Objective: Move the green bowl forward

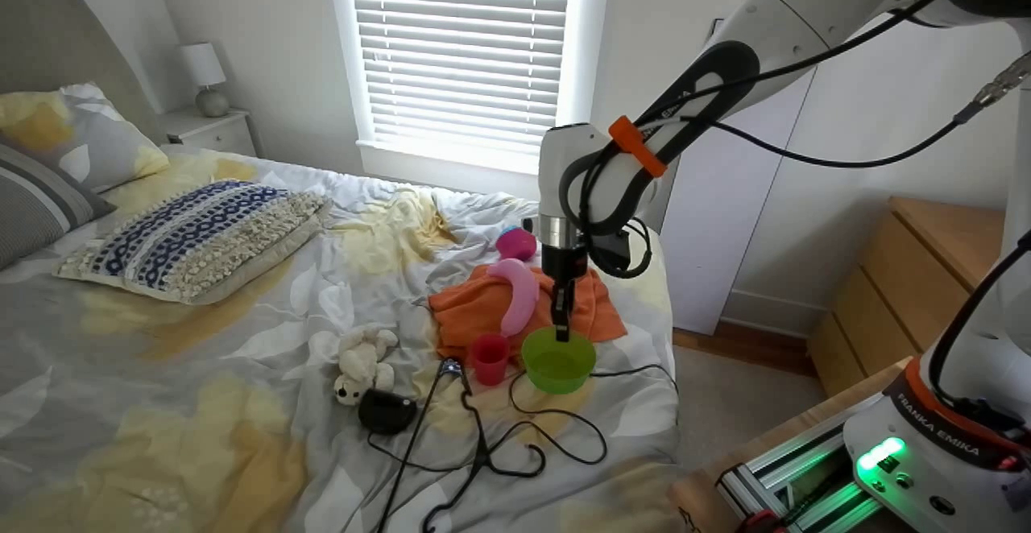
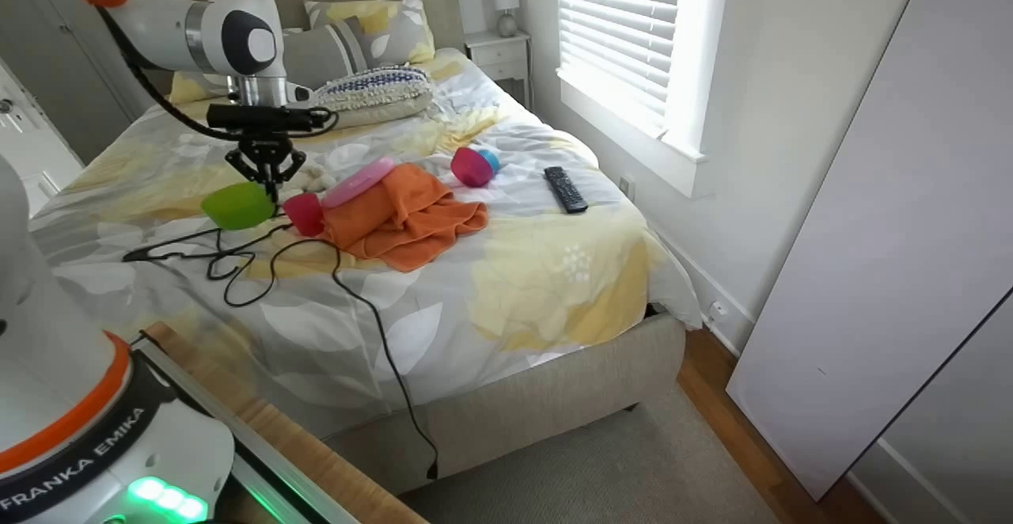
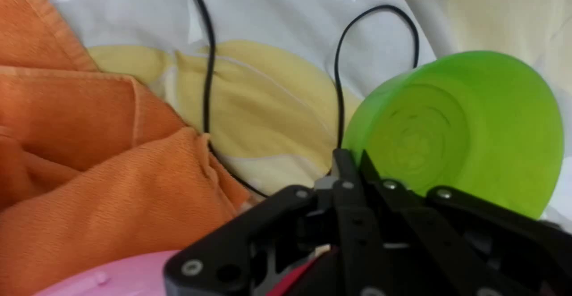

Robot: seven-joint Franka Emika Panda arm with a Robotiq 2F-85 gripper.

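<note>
In an exterior view we see the gripper [image 1: 561,335] pointing down at the far rim of the green bowl [image 1: 560,368], covering a little of that rim. Beyond the gripper spreads a rumpled orange cloth [image 1: 606,311], with a smooth, curved pink toy [image 1: 522,295] across it. Near the gripper, to its left, is a tapered red cup [image 1: 489,360]; farther left we make out a cream plush toy [image 1: 366,365], its face too small to read, and a dark object [image 1: 387,412] we cannot name. On the near side of the gripper sprawls a thin black hanger [image 1: 481,452].

In an exterior view we find, well right of the gripper, a remote control [image 2: 565,190] and, closer in, a rounded magenta-and-blue object [image 2: 473,166] of unclear kind. Below the gripper the bowl shows only its outside and looks tilted; we cannot tell whether it touches the bed [image 2: 554,302].

In the wrist view the fingertips [image 3: 343,164] are drawn to a narrow gap, pinching the bowl's wall between them. To their right the smooth plastic curves round to a ringed base, part of its near rim covered by the gripper. To their left we read the cloth's fuzzy nap and stitched hem; below, the pink toy is cut off by the frame. A black cord [image 3: 211,63] loops ahead of the fingertips and passes behind the bowl.
</note>
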